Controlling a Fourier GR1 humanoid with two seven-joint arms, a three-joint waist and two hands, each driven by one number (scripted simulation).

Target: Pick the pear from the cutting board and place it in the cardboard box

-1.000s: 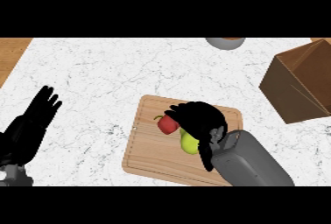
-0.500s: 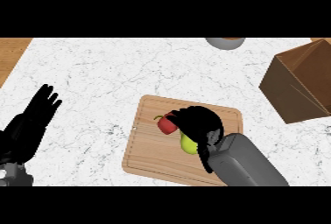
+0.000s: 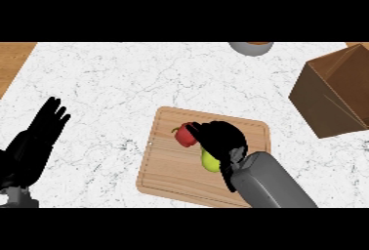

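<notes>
A yellow-green pear [image 3: 209, 162] lies on the wooden cutting board [image 3: 167, 166] in the middle of the counter, mostly hidden under my right hand [image 3: 222, 139]. That hand sits over the pear with its fingers curled down around it. A red pepper [image 3: 186, 136] lies touching the hand's left side. The open cardboard box [image 3: 333, 93] stands at the right edge, tilted, well apart from the board. My left hand [image 3: 39, 134] rests open at the left edge, fingers up.
A grey bowl [image 3: 251, 47] shows partly at the top edge. A strip of wooden surface [image 3: 13, 58] borders the marble counter at the upper left. White marble lies between the board and the box.
My right hand has slid slightly down and left over the pear and its fingers have curled closer round it. The left hand and box have barely moved, but the pepper has shifted slightly.
</notes>
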